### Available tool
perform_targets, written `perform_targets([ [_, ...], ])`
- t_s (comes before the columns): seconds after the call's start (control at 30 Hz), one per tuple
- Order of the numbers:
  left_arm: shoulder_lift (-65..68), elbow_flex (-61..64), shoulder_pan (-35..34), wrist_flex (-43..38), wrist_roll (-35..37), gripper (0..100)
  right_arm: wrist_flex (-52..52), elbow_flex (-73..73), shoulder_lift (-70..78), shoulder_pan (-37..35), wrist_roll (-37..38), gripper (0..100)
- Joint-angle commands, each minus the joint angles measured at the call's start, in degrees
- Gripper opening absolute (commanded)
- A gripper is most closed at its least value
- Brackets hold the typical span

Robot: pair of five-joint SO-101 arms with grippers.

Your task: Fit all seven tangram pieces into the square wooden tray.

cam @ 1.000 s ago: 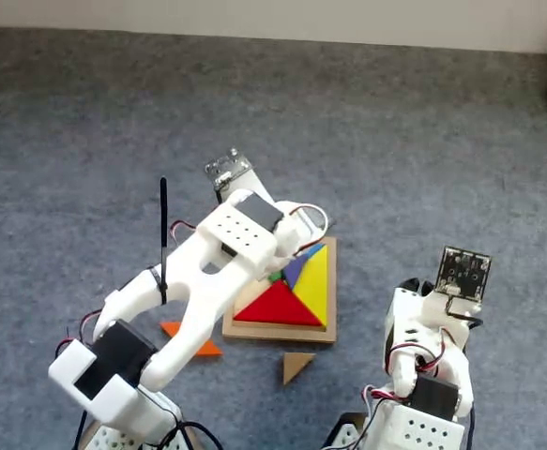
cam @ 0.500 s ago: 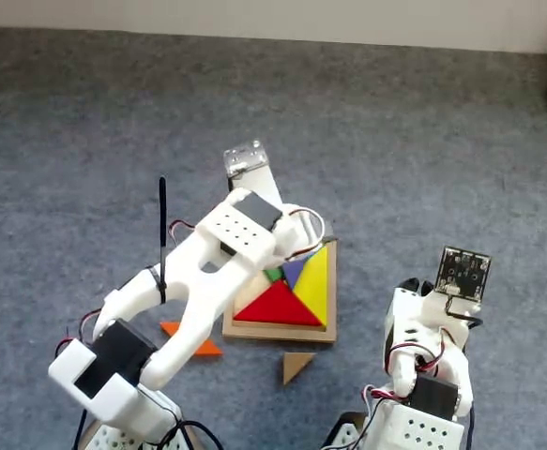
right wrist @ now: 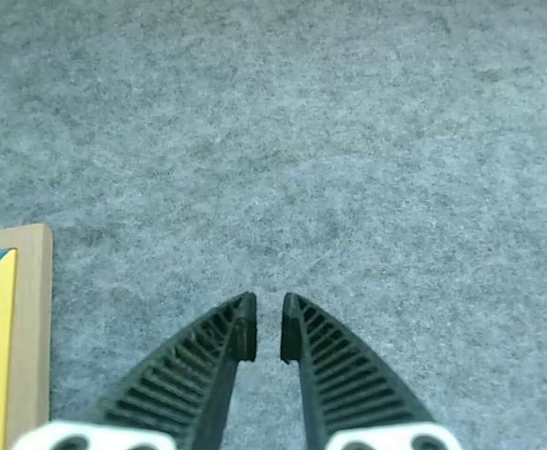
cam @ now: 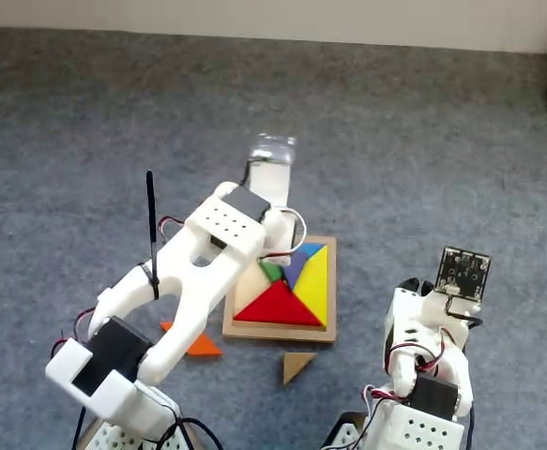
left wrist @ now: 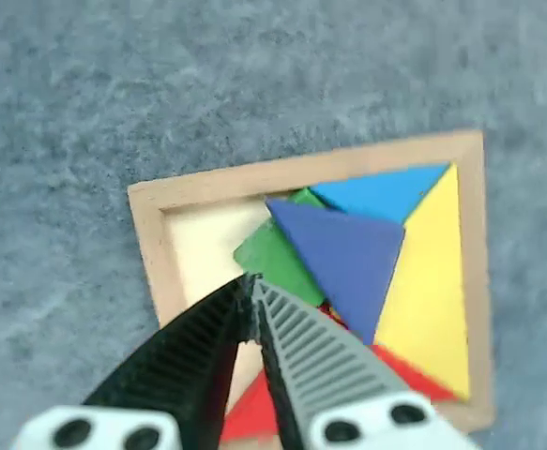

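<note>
Five pieces lie in the square wooden tray point(cam: 278, 330), which sits between the two arms with its sides roughly square to the table. The big yellow triangle point(cam: 316, 286) has its long edge running near to far along the right wall. The big red triangle point(cam: 277, 306) has its long edge along the near wall and its tip pointing far, toward the middle. A blue triangle point(cam: 312, 251) fills the far right corner. A purple triangle point(left wrist: 343, 253) seems to overlap the green piece point(left wrist: 271, 258); I cannot tell whether it lies flat. Pale bare floor shows in the tray's left part.

Two pieces are outside on the grey carpet point(cam: 423, 141). An orange triangle point(cam: 201, 346) lies left of the tray's near corner, partly hidden under the left arm. A tan triangle point(cam: 296, 366) lies just near of the tray, its long edge facing near-right.

The left gripper point(left wrist: 252, 298) hangs over the tray at the green piece's edge, fingers pressed together on nothing. The right gripper point(right wrist: 268, 328) is over carpet right of the tray, tips a narrow gap apart.
</note>
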Motion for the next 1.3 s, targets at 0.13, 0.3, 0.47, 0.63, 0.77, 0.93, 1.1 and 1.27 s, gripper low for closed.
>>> perform_targets([
  [0.13, -0.48, -10.15, 3.3, 10.46, -23.65, 1, -1.01, 5.93, -0.31, 0.31, -0.62, 5.4],
  [0.3, -0.48, -10.51, 3.65, 8.09, -30.24, 1, -1.01, 5.93, -0.31, 0.31, -0.62, 5.4],
  [0.47, -0.48, -10.51, 5.85, 8.09, -33.32, 1, -1.01, 5.93, -0.31, 0.31, -0.62, 5.4],
  [0.63, 0.13, -10.59, 8.13, 8.09, -33.41, 1, -1.01, 5.93, -0.31, 0.31, -0.62, 5.4],
  [0.77, 5.49, -15.34, 9.01, 8.53, -33.41, 1, -1.01, 5.93, -0.31, 0.31, -0.62, 5.4],
  [0.93, 14.29, -22.99, 10.59, 10.02, -33.41, 1, -1.01, 5.93, -0.31, 0.31, -0.62, 5.4],
  [1.1, 19.38, -29.67, 11.21, 13.27, -33.41, 1, -1.01, 5.93, -0.31, 0.31, -0.62, 5.4],
  [1.27, 21.76, -31.6, 10.95, 13.1, -33.23, 1, -1.01, 5.93, -0.31, 0.31, -0.62, 5.4],
])
